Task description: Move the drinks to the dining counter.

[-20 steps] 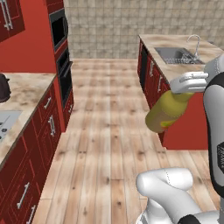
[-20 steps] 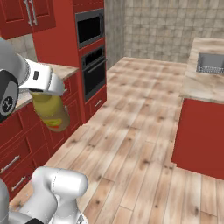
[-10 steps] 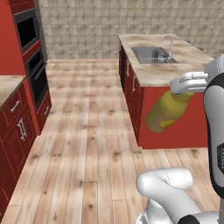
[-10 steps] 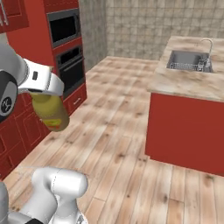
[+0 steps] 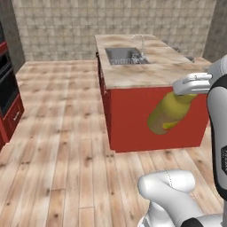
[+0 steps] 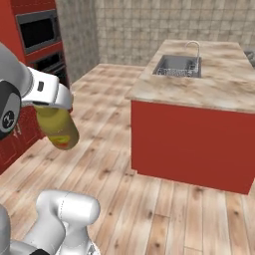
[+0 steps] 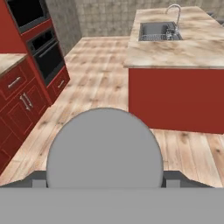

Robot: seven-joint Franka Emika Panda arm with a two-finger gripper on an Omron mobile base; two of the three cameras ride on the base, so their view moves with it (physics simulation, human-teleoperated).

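In the left base view, a built-in oven (image 5: 8, 84) sits in the red cabinetry at the far left edge, and a light wood plank floor (image 5: 57, 133) runs from it toward a tiled back wall (image 5: 111, 22). Right of the open floor stands the dining bench (image 5: 159, 73), a beige marble island top over a red side panel (image 5: 150, 119), with a steel sink (image 5: 125, 55) inset toward its far end and a curved faucet (image 5: 141, 43) behind the basin. Further right, in front of the red panel and well above the floor, the olive-yellow bottle (image 5: 167, 114) hangs tilted, its base low and to the left, its neck rising to the right into the pincer (image 5: 191, 85), which is clamped on the bottle near its top. In the right base view the bottle (image 6: 59, 128) hangs at the left, a red-yellow label visible near its lower end, under the pincer (image 6: 50, 97), with the bench (image 6: 219, 79) well apart to the right. In the hand view the bottle's grey cap (image 7: 105, 151) sits between the fingertips (image 7: 39, 183).
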